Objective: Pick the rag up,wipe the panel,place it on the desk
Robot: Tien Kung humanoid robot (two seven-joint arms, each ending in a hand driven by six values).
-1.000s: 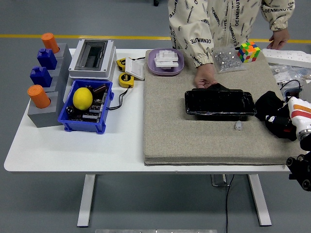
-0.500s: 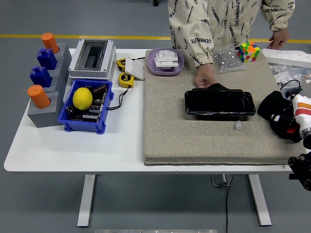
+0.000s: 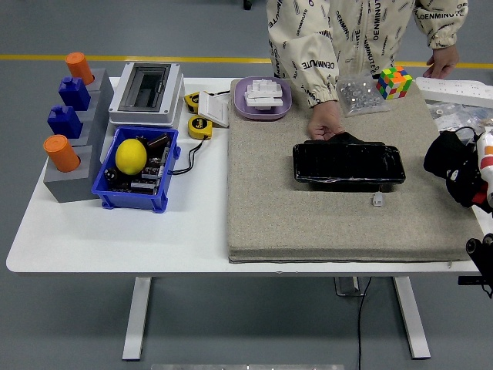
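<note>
Person's jacket [image 3: 323,35] at the far edge carries repeated "DENMINUTE" print. Black panel [image 3: 348,163] lies on the grey mat [image 3: 308,208], a person's hand [image 3: 327,123] resting at its far edge. Right robot hand [image 3: 466,173] at the bench's right edge, fingers closed around the black rag [image 3: 451,158], well right of the panel.

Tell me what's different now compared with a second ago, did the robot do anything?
The robot's right hand has drawn back toward the table's right edge, carrying the black rag with it, off the right part of the grey mat. The black panel has not moved, and the person's hand stays at its far edge. The blue bin, the cube and the rest lie as before.
</note>
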